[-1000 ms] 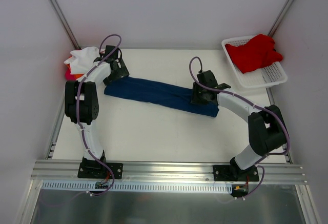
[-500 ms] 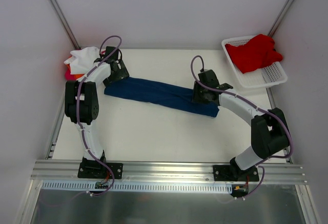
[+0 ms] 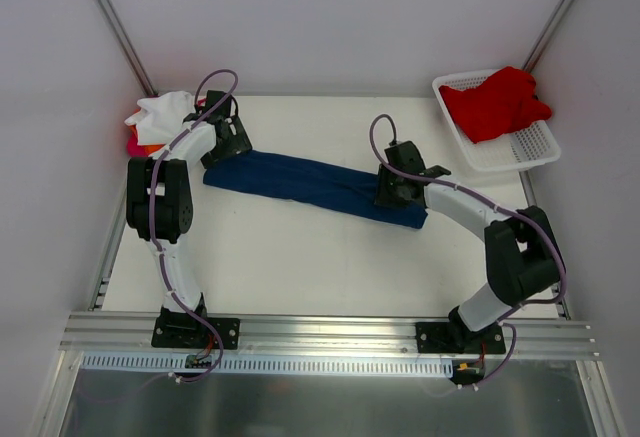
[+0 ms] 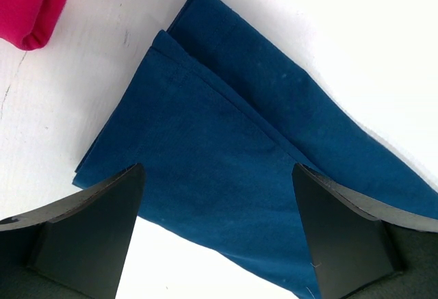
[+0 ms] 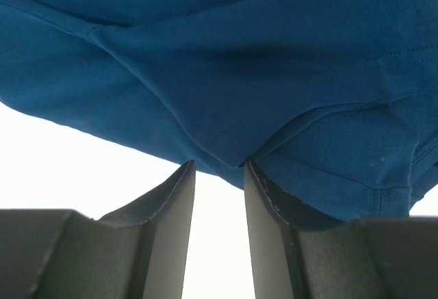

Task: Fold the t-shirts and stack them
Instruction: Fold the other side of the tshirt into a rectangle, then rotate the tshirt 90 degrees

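Note:
A navy t-shirt [image 3: 310, 185] lies folded into a long strip slanting across the table. My left gripper [image 3: 226, 153] hovers over its left end, jaws wide open, cloth [image 4: 226, 155] showing between the fingers and nothing held [image 4: 217, 169]. My right gripper [image 3: 392, 191] is at the strip's right end. Its jaws stand partly open [image 5: 219, 165], fingertips at the near edge of the navy cloth [image 5: 239, 59], bare table showing in the gap. A white t-shirt [image 3: 160, 110] tops a small pile with orange and magenta [image 4: 31, 5] at the back left. A red t-shirt [image 3: 495, 102] lies in the basket.
The white lattice basket [image 3: 530, 152] sits at the back right corner, partly over the table's edge. Slanted metal frame poles rise at both back corners. An aluminium rail carrying both arm bases runs along the near edge.
The right wrist shifted very slightly over the shirt's right end. The left arm and the shirts have stayed put.

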